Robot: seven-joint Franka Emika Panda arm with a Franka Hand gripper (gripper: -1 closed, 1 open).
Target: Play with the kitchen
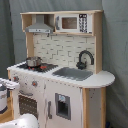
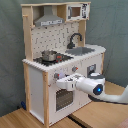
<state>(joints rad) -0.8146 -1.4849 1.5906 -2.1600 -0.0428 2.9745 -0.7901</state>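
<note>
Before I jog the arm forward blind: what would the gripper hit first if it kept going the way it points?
Most likely the kitchen front: the gripper points at the oven door, just under the knobs. Depth is unclear.

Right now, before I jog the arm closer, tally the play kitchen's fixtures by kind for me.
Range hood: 1
Microwave: 1
Black faucet: 1
Grey sink: 1
Pot on the stovetop: 1
Oven door: 1
Total: 6
The gripper is at the oven front.
</note>
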